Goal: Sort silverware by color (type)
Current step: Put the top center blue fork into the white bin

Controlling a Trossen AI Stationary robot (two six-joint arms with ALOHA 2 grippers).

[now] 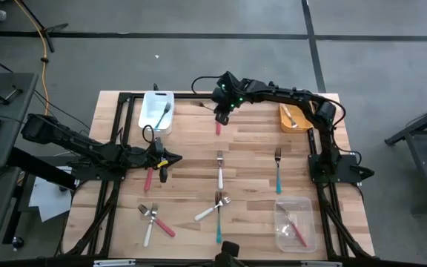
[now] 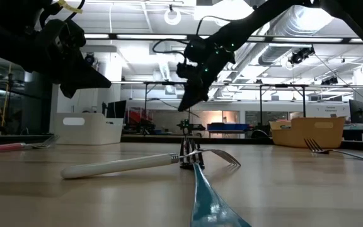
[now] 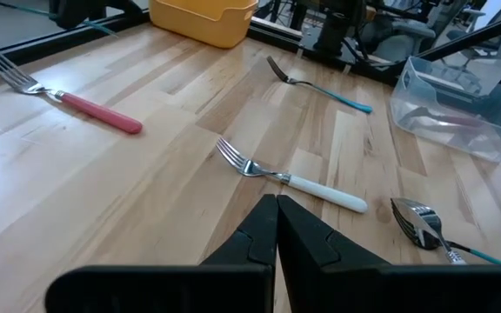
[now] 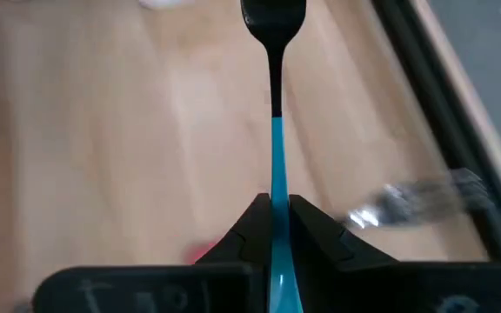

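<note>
Nearest the low camera: we see a teal-handled fork point(image 2: 213, 202) running toward the lens, with a white-handled fork point(image 2: 150, 162) lying across it, both flat on the table point(image 1: 250, 159).
Right gripper point(image 4: 274, 216): reached over the far middle of the table, jaws pinched on a teal fork point(image 4: 275, 130) by its handle, the tines pointing away from the wrist; we count it as held.
Beneath the right gripper: a red-pink fork point(image 1: 218, 127) lies on the wood; in the right wrist view a blurred fork point(image 4: 416, 198) lies off to one side.
Left gripper point(image 3: 277, 213): over the left middle of the table, fingers pressed together with nothing between them.
By the left gripper: a red-pink handle point(image 1: 149, 178) lies just beside it.
White bin point(image 1: 156, 111): far left, with a teal fork resting inside.
Orange bin point(image 1: 295, 117): far right, beside the right arm.
Clear bin point(image 1: 295, 224): near right, holding a red-pink fork.
Middle of the table: a white fork point(image 1: 219, 169) and a teal fork point(image 1: 278, 172) lie well apart.
Near left: a red-pink fork point(image 1: 161, 222) and a white one crossed together.
</note>
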